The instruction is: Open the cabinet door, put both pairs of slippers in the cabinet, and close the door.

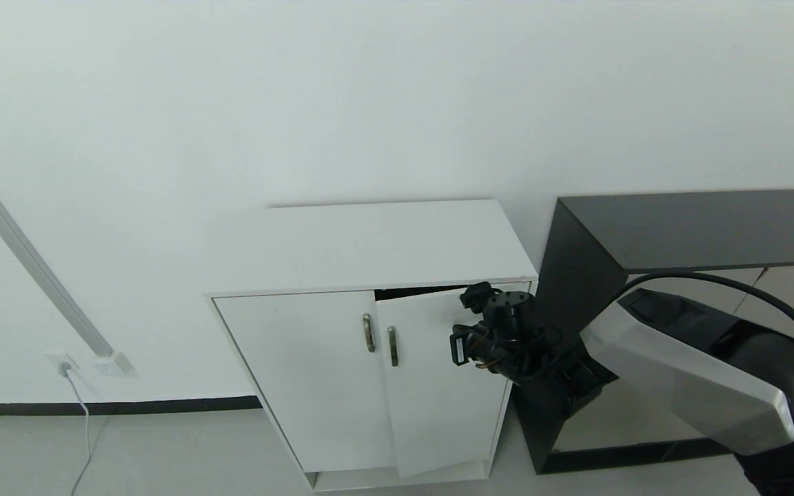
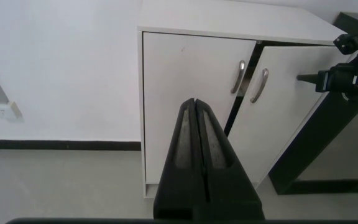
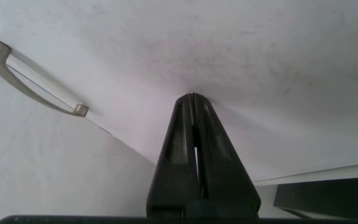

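Right gripper (image 3: 193, 98) closed, tips against ajar cabinet door (image 3: 266, 56)

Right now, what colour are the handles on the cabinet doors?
The handles are silvery brushed metal, clearest in the left wrist view.

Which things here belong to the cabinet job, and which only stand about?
For the job:
- white cabinet
- its right door, ajar
- right pincer, shut, tip at that door's face
- left pincer, shut, held off in front of the cabinet

Only standing about:
- black sideboard beside the cabinet
- wall socket with its cable
- wall conduit
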{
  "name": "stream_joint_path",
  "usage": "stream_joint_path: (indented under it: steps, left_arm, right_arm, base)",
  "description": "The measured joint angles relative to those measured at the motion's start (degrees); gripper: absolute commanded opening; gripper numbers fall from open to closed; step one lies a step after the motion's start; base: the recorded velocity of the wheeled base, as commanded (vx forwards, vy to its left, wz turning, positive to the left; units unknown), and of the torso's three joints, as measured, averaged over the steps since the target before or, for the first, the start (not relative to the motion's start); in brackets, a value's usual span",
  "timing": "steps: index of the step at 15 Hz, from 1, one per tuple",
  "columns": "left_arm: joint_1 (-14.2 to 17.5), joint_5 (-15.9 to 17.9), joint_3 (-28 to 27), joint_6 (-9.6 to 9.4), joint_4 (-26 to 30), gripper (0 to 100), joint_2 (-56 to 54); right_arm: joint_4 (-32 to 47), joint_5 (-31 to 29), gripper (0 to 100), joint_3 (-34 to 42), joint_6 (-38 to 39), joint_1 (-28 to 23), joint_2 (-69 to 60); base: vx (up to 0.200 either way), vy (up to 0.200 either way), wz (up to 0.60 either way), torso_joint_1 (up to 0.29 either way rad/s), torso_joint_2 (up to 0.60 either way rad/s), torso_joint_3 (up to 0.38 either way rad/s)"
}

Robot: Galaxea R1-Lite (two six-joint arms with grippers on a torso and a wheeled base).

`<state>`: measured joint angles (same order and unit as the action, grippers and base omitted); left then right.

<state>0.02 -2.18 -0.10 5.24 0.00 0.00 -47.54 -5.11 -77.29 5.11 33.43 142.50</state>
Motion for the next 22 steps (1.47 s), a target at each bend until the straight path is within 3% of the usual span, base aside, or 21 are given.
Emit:
stream_joint_path:
  steps: [22]
  left_arm:
    - [0.00,0.00,0.02,-0.07,0.00,0,0.00]
  right_arm:
    - [2.39,-0.09,0,-4.68,-0.07,-1.10,2.05]
  base:
    - [0.000,0.000,0.00,0.000,0.00,0.000]
